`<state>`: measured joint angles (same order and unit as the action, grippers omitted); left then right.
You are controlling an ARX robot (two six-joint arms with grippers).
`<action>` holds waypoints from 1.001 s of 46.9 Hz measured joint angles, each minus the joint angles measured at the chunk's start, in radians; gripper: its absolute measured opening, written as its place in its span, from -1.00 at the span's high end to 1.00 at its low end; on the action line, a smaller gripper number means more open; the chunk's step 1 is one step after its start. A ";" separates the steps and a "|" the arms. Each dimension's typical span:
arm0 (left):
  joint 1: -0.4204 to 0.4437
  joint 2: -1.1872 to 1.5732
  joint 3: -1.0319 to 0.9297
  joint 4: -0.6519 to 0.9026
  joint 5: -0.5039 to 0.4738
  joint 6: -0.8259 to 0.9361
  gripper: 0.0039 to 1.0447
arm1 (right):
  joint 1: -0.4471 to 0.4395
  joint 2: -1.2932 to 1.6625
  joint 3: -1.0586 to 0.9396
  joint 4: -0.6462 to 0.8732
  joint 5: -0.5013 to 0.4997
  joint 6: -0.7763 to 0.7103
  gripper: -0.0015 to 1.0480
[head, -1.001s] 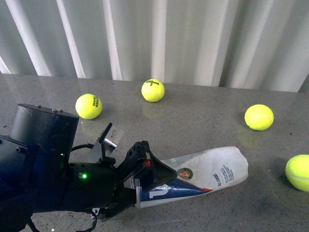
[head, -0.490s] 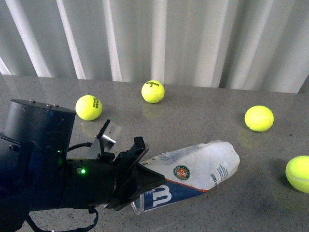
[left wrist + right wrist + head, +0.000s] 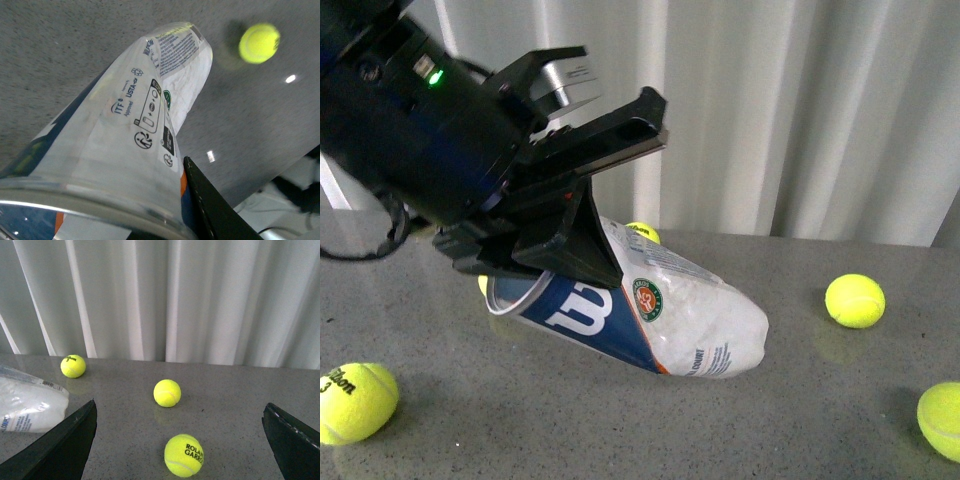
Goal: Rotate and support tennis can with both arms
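Observation:
The tennis can (image 3: 650, 315) is a clear tube with a white, navy and red label. It hangs tilted above the grey table, its open rim up at the left and its closed end down at the right. My left gripper (image 3: 582, 215) is shut on the can near its rim. In the left wrist view the can (image 3: 125, 125) fills the frame, with one black finger (image 3: 210, 205) pressed against its side. My right gripper (image 3: 180, 440) is open wide, low over the table. The can's closed end (image 3: 27, 402) shows at that view's edge.
Yellow tennis balls lie on the table: one at front left (image 3: 355, 402), two behind the can (image 3: 642, 233), one at right (image 3: 854, 300), one at far right (image 3: 942, 420). In the right wrist view two balls (image 3: 167, 392) (image 3: 184, 455) lie between the fingers. White curtain (image 3: 770, 110) behind.
My left arm has lifted the can off the table and tilted it, rim end up. The view has shifted, and a ball now shows at front left.

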<state>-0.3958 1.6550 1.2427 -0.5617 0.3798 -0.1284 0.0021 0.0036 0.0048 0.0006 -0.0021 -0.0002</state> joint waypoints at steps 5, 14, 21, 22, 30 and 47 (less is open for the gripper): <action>-0.043 0.038 0.143 -0.178 -0.138 0.177 0.94 | 0.000 0.000 0.000 0.000 0.000 0.000 -0.87; -0.102 0.104 0.291 -0.340 -0.339 0.374 0.94 | 0.000 0.000 0.000 0.000 0.000 0.000 -0.87; -0.143 0.165 0.340 -0.398 -0.481 0.489 0.94 | 0.000 0.000 0.000 0.000 0.000 0.000 -0.87; -0.147 0.176 0.349 -0.403 -0.496 0.502 0.94 | 0.000 0.000 0.000 0.000 0.000 0.000 -0.87; -0.162 0.288 0.435 -0.443 -0.595 0.601 0.94 | 0.000 0.000 0.000 0.000 0.000 0.000 -0.87; -0.183 0.359 0.457 -0.462 -0.656 0.671 0.94 | 0.000 0.000 0.000 0.000 0.000 0.000 -0.87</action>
<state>-0.5789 2.0140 1.6997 -1.0233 -0.2760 0.5426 0.0021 0.0036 0.0048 0.0006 -0.0017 -0.0002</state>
